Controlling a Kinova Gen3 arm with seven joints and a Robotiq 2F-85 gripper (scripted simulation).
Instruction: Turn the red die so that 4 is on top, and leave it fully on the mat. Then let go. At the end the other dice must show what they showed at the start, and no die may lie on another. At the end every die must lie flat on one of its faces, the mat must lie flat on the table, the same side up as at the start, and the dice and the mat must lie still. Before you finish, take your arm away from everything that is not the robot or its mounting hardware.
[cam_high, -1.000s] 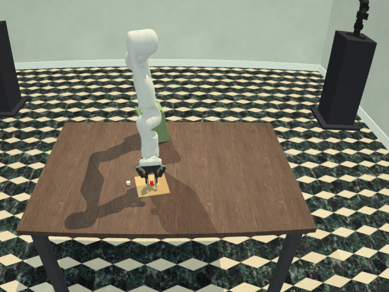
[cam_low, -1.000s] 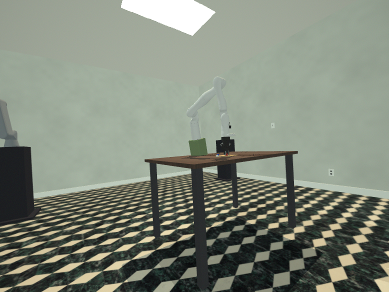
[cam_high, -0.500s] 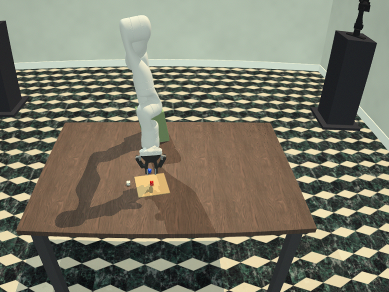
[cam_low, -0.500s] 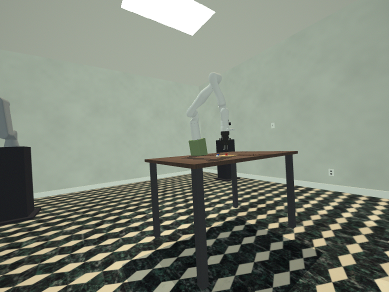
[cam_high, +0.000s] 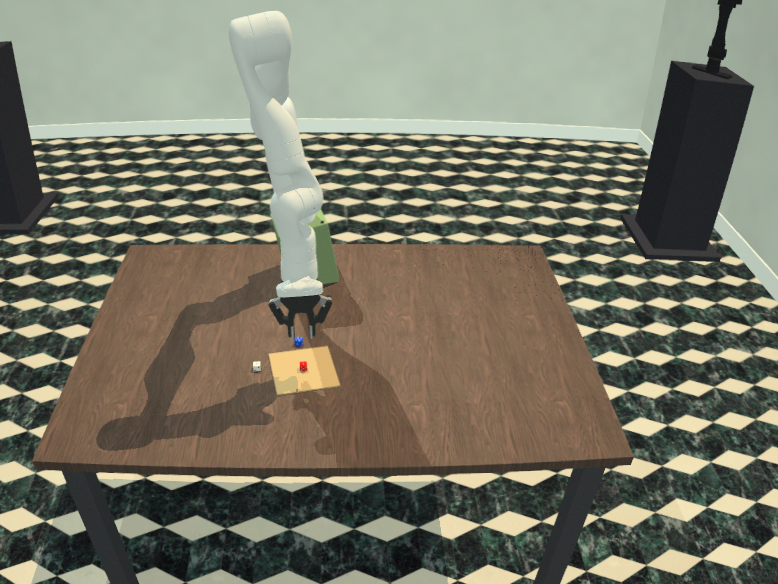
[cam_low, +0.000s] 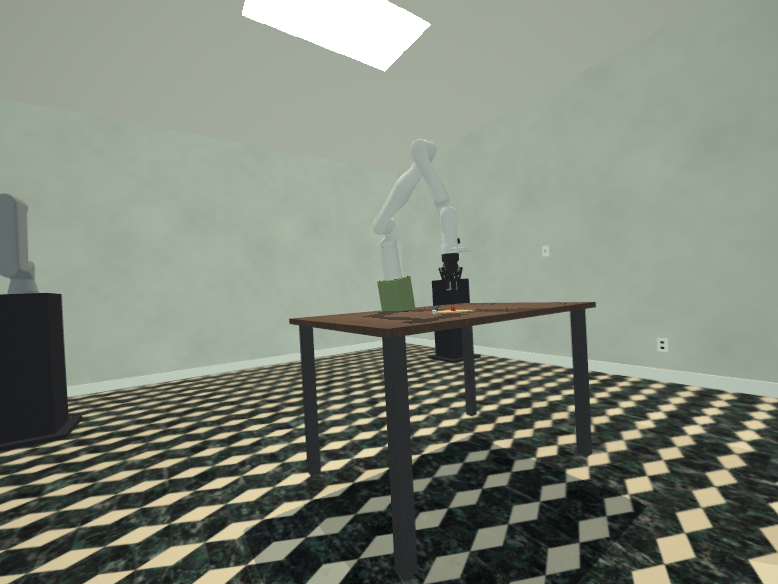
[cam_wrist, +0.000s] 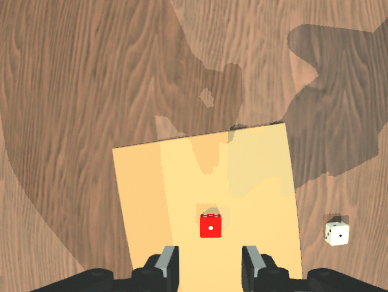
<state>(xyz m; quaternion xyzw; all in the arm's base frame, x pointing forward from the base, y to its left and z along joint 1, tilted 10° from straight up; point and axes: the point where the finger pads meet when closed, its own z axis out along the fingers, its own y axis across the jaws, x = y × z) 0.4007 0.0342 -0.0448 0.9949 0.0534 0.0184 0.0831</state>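
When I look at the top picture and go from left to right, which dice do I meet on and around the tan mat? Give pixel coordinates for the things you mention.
Small white die (cam_high: 256, 366) (cam_wrist: 337, 233) → small blue die (cam_high: 298, 341) → small red die (cam_high: 303, 366) (cam_wrist: 210, 226)
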